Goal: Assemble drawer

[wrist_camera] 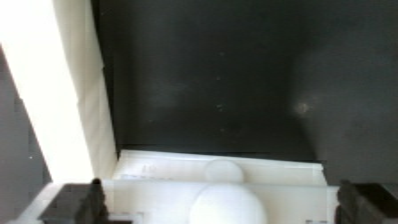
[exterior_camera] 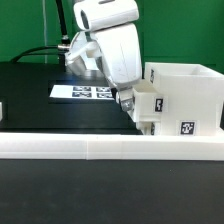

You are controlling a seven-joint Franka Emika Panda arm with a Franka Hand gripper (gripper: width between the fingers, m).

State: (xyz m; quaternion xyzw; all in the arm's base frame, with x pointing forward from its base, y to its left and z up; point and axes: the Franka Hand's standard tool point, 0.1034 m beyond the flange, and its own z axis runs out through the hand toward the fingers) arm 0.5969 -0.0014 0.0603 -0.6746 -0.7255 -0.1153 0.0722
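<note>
The white arm reaches down from 12 o'clock in the exterior view, and its gripper hangs at the centre of the frame, just at the near corner of the drawer casing. The casing is a tall, boxy, open-topped white piece that stands at 3 o'clock on the black surface. Small black-and-white square tags show on its front face. A smaller white part sits against the casing's 9 o'clock side, right beside the gripper; whether the gripper touches it cannot be told from this view.

Across the frame at 6 o'clock runs a long low white bar, and the casing stands just behind it. At 9 o'clock, behind the arm, the marker board lies flat on the surface with its row of tags. Dark cables curl behind the arm toward 11 o'clock, in front of a green backdrop.

In the wrist view the two dark fingertips appear at the frame's lower corners, set far apart: the jaws stand wide open and hold nothing. Between them lies a small white tray with a rounded knob facing the camera. The tray sticks out of the casing above the black surface, clear of both fingertips. The long low white bar runs along one side of the picture, down on the table.
</note>
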